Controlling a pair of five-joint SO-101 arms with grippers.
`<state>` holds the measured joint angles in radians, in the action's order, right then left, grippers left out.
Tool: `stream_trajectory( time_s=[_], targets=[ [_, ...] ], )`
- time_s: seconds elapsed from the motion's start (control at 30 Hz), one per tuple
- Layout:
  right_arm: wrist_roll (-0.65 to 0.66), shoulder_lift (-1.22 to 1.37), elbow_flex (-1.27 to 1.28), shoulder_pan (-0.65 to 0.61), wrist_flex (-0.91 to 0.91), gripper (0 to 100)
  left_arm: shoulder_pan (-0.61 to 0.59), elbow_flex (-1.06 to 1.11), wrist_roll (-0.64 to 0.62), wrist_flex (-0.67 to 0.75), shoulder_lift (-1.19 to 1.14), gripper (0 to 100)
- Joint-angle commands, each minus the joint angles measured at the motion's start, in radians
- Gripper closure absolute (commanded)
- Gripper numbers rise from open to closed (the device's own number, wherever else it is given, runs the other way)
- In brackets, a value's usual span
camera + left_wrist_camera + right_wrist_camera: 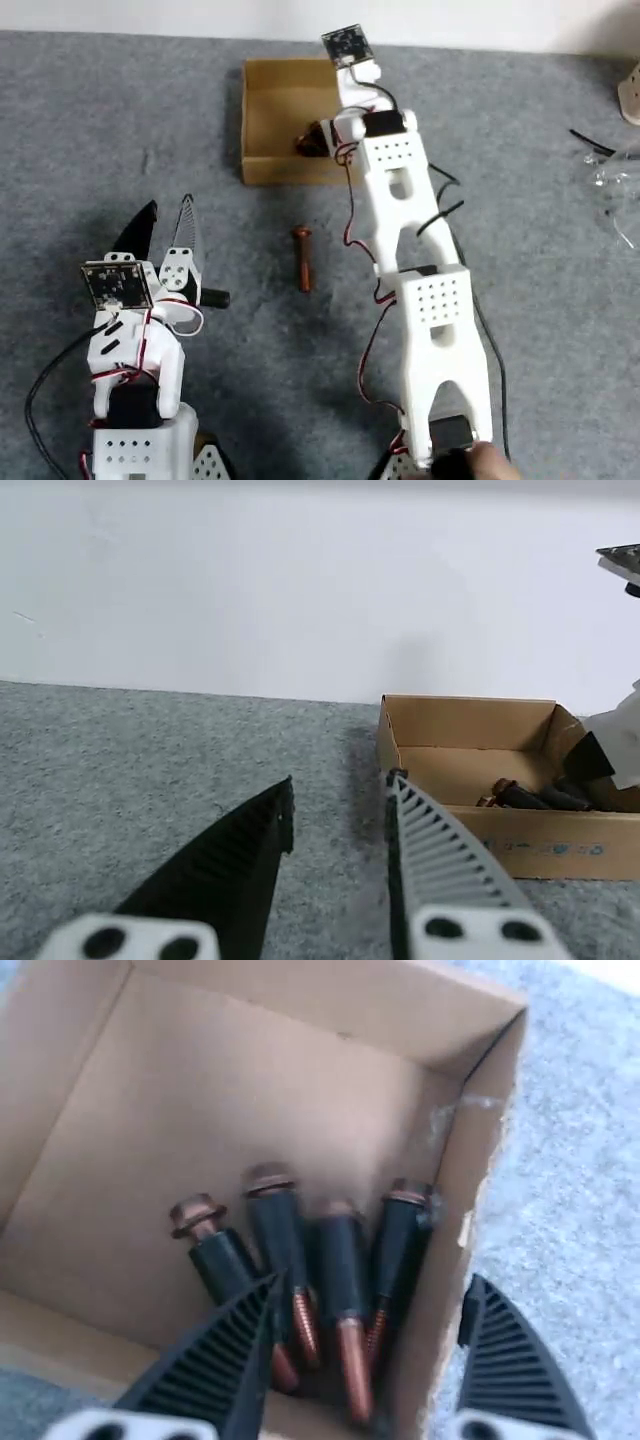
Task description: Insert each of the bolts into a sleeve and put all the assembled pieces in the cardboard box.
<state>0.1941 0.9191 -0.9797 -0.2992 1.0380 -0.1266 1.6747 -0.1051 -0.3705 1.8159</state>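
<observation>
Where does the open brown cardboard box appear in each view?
High view: open brown cardboard box, top centre, under the right arm.
Left wrist view: box beyond the left gripper.
Right wrist view: box beneath the right gripper, copper bolts in black sleeves inside.
Shared landmark: grey carpet around the box.

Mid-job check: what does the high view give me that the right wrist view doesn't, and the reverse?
High view: one bare bolt lying on the grey mat outside the cardboard box, and the left end effector, open. Right wrist view: four sleeved bolts side by side on the box floor, with the open right end effector over them. Both: that box.
</observation>
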Motion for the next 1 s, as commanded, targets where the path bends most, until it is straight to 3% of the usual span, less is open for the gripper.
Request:
stream_trajectory(
  time_s=[0.0,0.5,0.67,0.97],
  targets=[
    [-0.009,-0.051,-0.088,0.045,0.033,75.9,0.019,0.021,0.005,-0.002,0.005,85],
    [-0.009,-0.105,-0.75,0.002,0.713,76.0,0.019,0.021,0.005,-0.002,0.005,85],
    [-0.009,-0.133,-0.82,-0.012,0.728,76.0,0.019,0.021,0.005,-0.002,0.005,85],
    [-0.086,-0.318,-0.711,-0.012,0.73,76.0,0.019,0.021,0.005,-0.003,0.005,85]
  ],
)
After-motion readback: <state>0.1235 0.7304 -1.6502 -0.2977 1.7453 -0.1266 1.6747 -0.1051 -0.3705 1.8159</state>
